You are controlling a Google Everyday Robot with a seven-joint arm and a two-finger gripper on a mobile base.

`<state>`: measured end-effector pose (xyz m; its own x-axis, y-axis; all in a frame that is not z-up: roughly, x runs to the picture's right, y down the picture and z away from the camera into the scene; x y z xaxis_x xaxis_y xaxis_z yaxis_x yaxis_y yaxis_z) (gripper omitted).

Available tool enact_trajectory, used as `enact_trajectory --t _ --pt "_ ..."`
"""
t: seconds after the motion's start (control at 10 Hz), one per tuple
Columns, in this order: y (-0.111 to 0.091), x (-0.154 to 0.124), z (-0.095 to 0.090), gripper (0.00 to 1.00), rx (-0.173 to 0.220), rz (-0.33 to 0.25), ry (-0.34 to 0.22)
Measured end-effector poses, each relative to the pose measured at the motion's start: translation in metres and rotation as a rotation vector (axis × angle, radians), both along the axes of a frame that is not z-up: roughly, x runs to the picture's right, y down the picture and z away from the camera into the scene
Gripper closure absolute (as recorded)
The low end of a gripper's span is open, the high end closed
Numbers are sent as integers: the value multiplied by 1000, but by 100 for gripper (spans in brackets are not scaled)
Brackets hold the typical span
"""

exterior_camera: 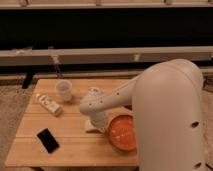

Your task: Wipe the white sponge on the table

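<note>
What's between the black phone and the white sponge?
Only bare table, in the camera view. The gripper moves with the white sponge, beside the orange bowl.

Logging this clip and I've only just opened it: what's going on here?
A robot arm reaches over the table from the right. Its gripper is down at the white sponge near the middle of the top, right beside an orange bowl. The arm's wrist hides how the gripper meets the sponge. A clear cup, a white bottle lying on its side and a black phone sit further left, apart from the arm.
</note>
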<state>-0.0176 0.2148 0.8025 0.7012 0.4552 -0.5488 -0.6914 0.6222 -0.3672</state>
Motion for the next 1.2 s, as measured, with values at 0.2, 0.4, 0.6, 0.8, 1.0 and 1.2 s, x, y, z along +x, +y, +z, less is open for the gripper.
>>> enact_trajectory --t 0.2,0.4,0.6,0.8,1.0,1.2 --pt "-7 -4 8 100 21 -5 -5" --pt "-12 -5 15 100 28 -9 -11" --pt "-22 -12 25 100 38 -22 -26" --pt "-29 -25 31 100 44 -40 -45" --pt "-36 -38 37 100 48 -61 -67" --pt "-39 -50 40 100 47 -94 -94"
